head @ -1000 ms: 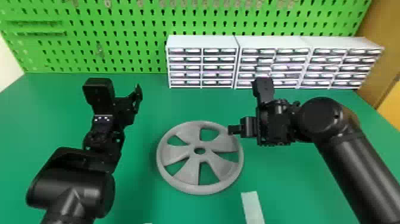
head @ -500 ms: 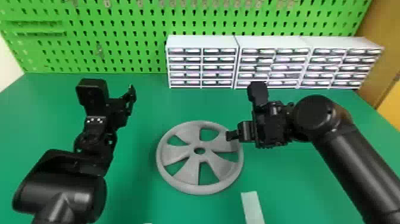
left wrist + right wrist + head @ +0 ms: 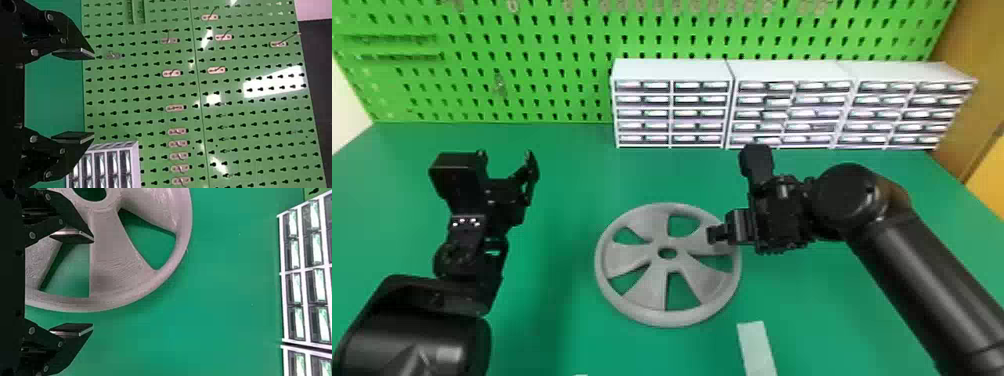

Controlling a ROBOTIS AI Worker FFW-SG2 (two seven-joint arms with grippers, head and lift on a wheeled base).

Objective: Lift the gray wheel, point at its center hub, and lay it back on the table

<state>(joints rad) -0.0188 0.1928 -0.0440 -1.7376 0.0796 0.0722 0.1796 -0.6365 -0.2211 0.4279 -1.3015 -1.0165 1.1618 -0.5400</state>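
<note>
A gray, round, spoked wheel [image 3: 652, 290] is lying flat on the smooth green bench [image 3: 542, 330], well apart from the far edge and both side edges, its open center hub [image 3: 666, 244] facing up. The black two-fingered right gripper [image 3: 717, 235] is reaching in from the right edge's side, its flat fingers standing spread with nothing between the tips. One finger is showing against the wheel's spokes, the other just beyond its rim; whether either is touching, I cannot tell.

The black two-fingered left gripper [image 3: 505, 155] is hanging over the bench's left part, pointing toward the far edge, its fingers spread and empty. White, boxy drawer cabinets [image 3: 672, 72] are standing along the far edge, extending to the far right corner, before a green perforated pegboard [image 3: 532, 75].
</note>
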